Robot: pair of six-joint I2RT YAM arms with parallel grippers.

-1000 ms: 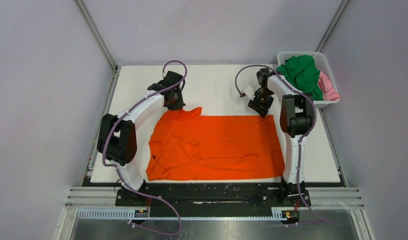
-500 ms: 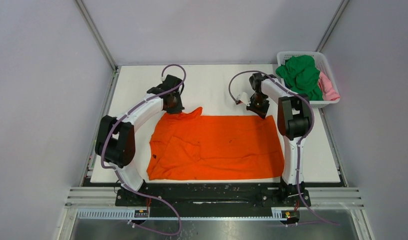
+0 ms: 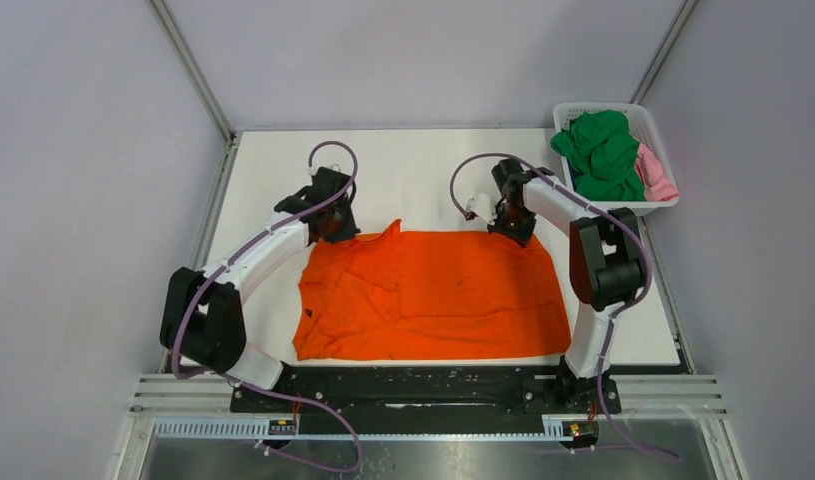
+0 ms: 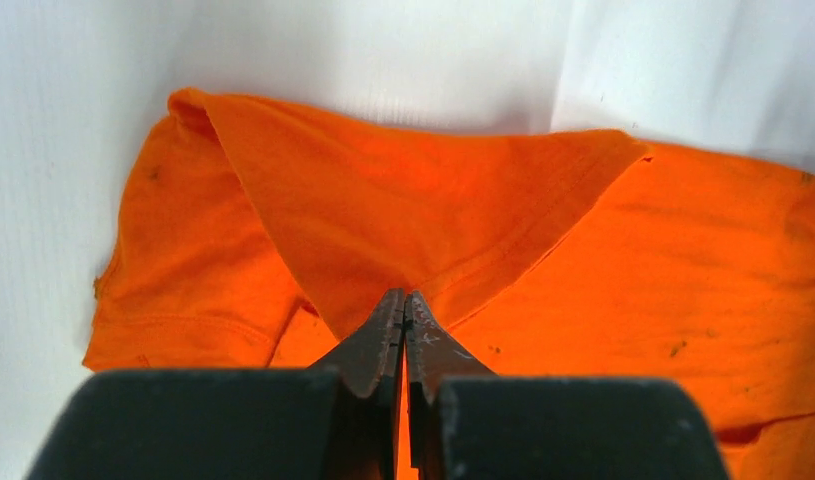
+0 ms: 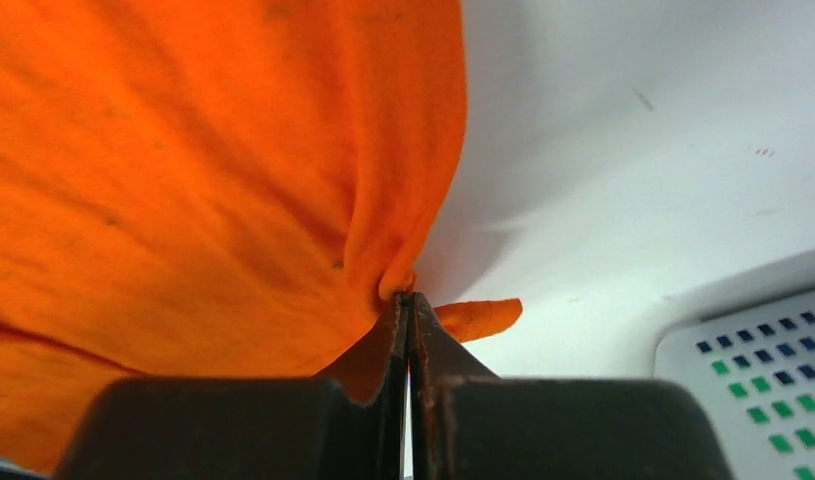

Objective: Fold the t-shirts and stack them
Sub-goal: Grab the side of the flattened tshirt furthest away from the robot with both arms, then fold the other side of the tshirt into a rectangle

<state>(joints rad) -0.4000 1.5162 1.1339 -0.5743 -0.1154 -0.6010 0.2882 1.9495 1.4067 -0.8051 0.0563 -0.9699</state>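
Bare table [image 3: 413,165] lies open beyond the orange t-shirt [image 3: 433,295] — only the heaped basket [image 3: 651,207] blocks the far-right corner.

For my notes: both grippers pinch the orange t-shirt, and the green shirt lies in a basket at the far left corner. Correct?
No: the basket with the green shirt stands at the far right corner, as the top external view shows. The rest holds.

An orange t-shirt [image 3: 433,295] lies spread on the white table [image 3: 413,165], left claw [image 3: 328,226] at its far-left corner, right claw [image 3: 510,226] at its far-right one (a green t-shirt [image 3: 603,150] and a pink t-shirt [image 3: 656,176] sit in the corner basket [image 3: 595,105]).
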